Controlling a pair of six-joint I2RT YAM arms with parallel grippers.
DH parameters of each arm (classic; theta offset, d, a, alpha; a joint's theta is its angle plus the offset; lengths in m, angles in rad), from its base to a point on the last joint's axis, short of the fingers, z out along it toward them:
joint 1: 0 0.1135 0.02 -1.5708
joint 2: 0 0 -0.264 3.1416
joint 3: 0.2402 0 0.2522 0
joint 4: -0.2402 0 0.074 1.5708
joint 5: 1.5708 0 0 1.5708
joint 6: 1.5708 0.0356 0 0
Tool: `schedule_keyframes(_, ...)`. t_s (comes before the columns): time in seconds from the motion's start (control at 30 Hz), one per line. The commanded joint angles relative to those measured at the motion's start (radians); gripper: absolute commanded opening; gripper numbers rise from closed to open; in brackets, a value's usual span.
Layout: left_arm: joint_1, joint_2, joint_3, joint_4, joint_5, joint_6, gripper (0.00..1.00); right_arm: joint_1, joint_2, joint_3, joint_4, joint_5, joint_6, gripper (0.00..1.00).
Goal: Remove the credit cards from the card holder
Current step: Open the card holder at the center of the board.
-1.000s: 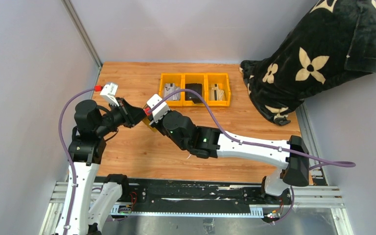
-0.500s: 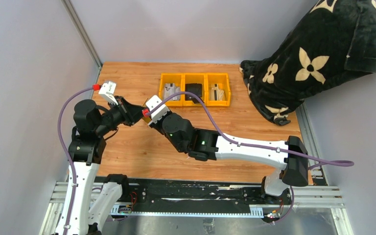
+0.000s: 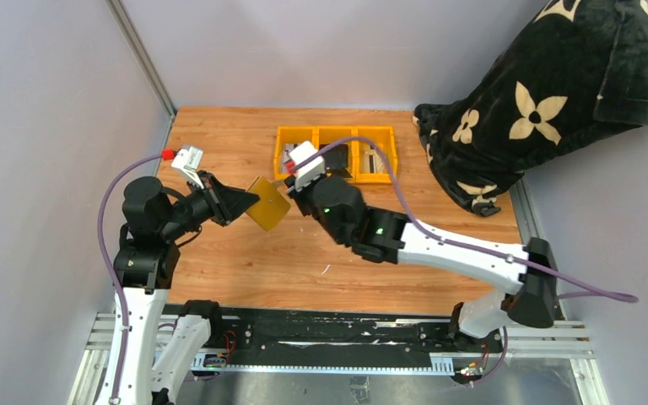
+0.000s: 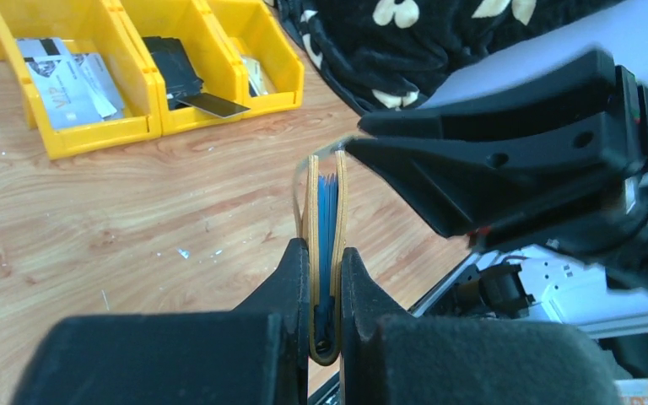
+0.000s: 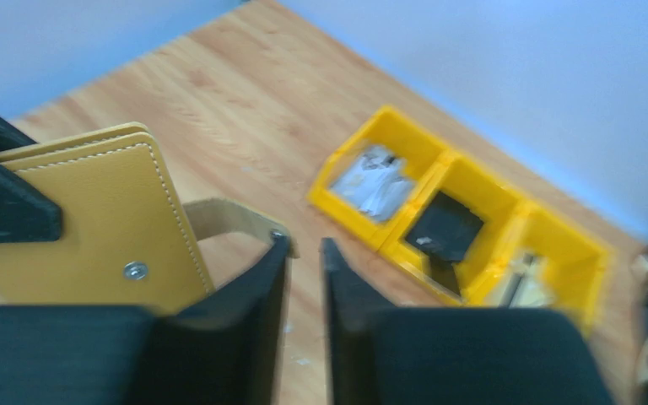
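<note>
My left gripper (image 3: 251,202) is shut on the card holder (image 3: 268,202), a mustard-yellow wallet held on edge above the table. In the left wrist view its fingers (image 4: 297,270) clamp the folded spine of the card holder (image 4: 342,198); blue lining shows between the leaves, and no credit cards show inside. The snap strap (image 5: 232,218) hangs loose. My right gripper (image 3: 290,183) sits just right of the wallet, its jaws narrowly open and empty (image 5: 304,245), its left fingertip at the strap's end. A thin black card (image 4: 212,105) lies in the middle bin beside a black pouch (image 4: 172,66).
Three joined yellow bins (image 3: 337,132) stand at the back of the wooden table, the outer two holding pale papers (image 4: 67,72). A black blanket with cream flowers (image 3: 540,93) covers the back right corner. Grey walls close in on the left and back.
The right gripper has pulled back from the wallet toward the bins, uncovering the wallet with its strap loose. The left gripper still holds the wallet in nearly the same place.
</note>
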Motion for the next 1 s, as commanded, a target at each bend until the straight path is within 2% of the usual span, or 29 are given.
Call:
schedule_keyframes(0.0,-0.004,-0.017,0.032,0.007,0.07,0.04,0.0,-0.105,-0.156,-0.072,-0.064,-0.373,0.21,0.39)
schedule_keyframes(0.07,-0.004,-0.02,0.032,0.027,0.105,0.04,0.0,-0.201,-0.229,-0.134,-0.053,-0.584,0.324,0.5)
schedule_keyframes(0.1,-0.004,-0.021,0.032,0.039,0.119,0.037,0.0,-0.245,-0.278,-0.169,-0.032,-0.728,0.396,0.53)
schedule_keyframes(0.17,-0.004,-0.018,0.034,0.065,0.151,0.02,0.0,-0.316,-0.351,-0.253,0.035,-0.885,0.479,0.59)
schedule_keyframes(0.3,-0.004,-0.014,0.03,0.132,0.212,-0.037,0.0,-0.346,-0.457,-0.414,0.185,-1.068,0.535,0.69)
schedule_keyframes(0.5,-0.005,-0.017,0.005,0.245,0.274,-0.142,0.0,-0.346,-0.452,-0.514,0.36,-1.188,0.618,0.8)
schedule_keyframes(0.8,-0.004,-0.022,0.019,0.311,0.333,-0.244,0.0,-0.345,-0.339,-0.503,0.563,-1.197,0.695,0.82)
schedule_keyframes(0.97,-0.004,-0.03,0.019,0.364,0.347,-0.312,0.0,-0.345,-0.268,-0.463,0.579,-1.18,0.696,0.83)
